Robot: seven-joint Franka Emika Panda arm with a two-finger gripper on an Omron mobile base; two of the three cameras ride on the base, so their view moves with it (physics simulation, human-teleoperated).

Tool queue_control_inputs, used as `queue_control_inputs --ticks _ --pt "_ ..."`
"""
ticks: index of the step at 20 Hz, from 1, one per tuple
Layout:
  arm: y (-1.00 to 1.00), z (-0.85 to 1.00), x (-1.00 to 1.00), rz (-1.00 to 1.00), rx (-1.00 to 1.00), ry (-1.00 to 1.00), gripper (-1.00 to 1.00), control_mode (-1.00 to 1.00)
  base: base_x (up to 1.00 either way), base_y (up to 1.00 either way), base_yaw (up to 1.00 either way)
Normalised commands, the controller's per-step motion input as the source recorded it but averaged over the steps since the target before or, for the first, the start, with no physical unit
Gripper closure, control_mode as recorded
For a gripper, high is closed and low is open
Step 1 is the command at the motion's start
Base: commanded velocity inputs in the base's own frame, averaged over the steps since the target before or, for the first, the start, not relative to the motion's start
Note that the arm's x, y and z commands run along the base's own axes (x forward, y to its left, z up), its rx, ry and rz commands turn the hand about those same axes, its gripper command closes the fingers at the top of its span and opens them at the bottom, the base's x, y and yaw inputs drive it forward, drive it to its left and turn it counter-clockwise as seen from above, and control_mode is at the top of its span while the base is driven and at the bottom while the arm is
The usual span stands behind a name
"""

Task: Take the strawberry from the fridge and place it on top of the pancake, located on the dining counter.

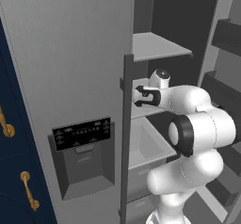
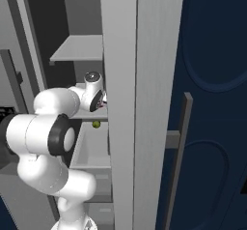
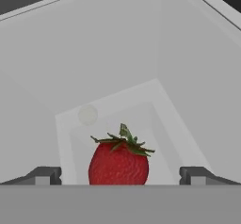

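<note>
The arm reaches into the open fridge (image 1: 70, 53). The gripper (image 3: 120, 177) has its jaws wide, with the strawberry (image 3: 118, 164) between them, apparently not yet clamped. Remaining steps: grasp, withdraw, and carry it to the pancake on the dining counter.

The tall silver-grey fridge (image 1: 70, 53) stands open. Its grey shelf (image 1: 155, 46) roofs the bay above the white arm, and the pale open door edge (image 2: 120, 103) walls the right side. In the hand view the small red strawberry (image 3: 118, 162) sits between the spread gripper (image 3: 117, 176) fingers — a pale round thing lies beyond, amid pale grey walls.
</note>
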Motion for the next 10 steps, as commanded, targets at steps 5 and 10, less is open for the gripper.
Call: queue_control_inputs --ticks 5,10 --pt "0.07 -0.23 0.07 0.0 0.0 0.01 -1.0 -1.0 0.0 0.0 0.0" --pt "0.12 -0.34 0.01 0.0 0.0 0.1 -1.0 -1.0 0.0 0.0 0.0"
